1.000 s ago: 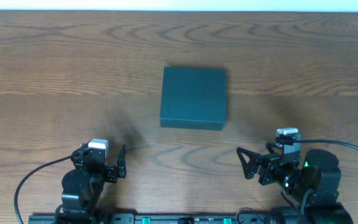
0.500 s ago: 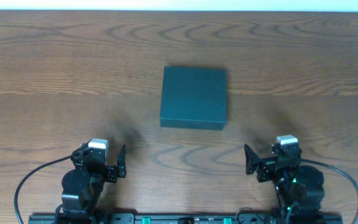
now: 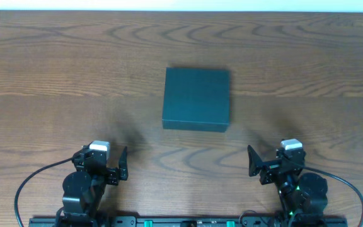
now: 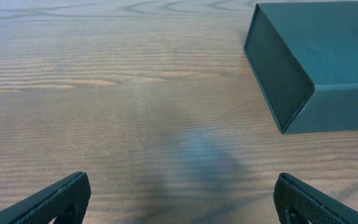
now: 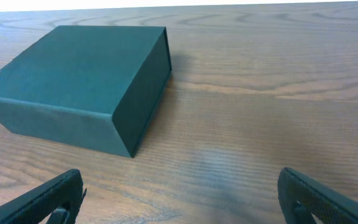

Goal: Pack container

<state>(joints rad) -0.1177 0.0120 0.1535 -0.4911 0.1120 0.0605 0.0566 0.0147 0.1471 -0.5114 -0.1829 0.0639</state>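
The dark green container (image 3: 196, 99) sits shut in the middle of the wooden table. It shows at the upper right of the left wrist view (image 4: 322, 62) and at the upper left of the right wrist view (image 5: 79, 81). My left gripper (image 3: 101, 161) is open and empty near the front edge, left of the container and well short of it; its fingers frame bare wood in its wrist view (image 4: 182, 205). My right gripper (image 3: 276, 165) is open and empty at the front right, also short of the container, over bare wood (image 5: 182, 202). No snack packets are in view.
The wooden table (image 3: 55, 75) stretches wide on both sides of the container and behind it. Both arm bases and a rail (image 3: 188, 221) sit along the front edge.
My right arm has turned and lowered its gripper, which is still open. The left arm and the container have not moved.
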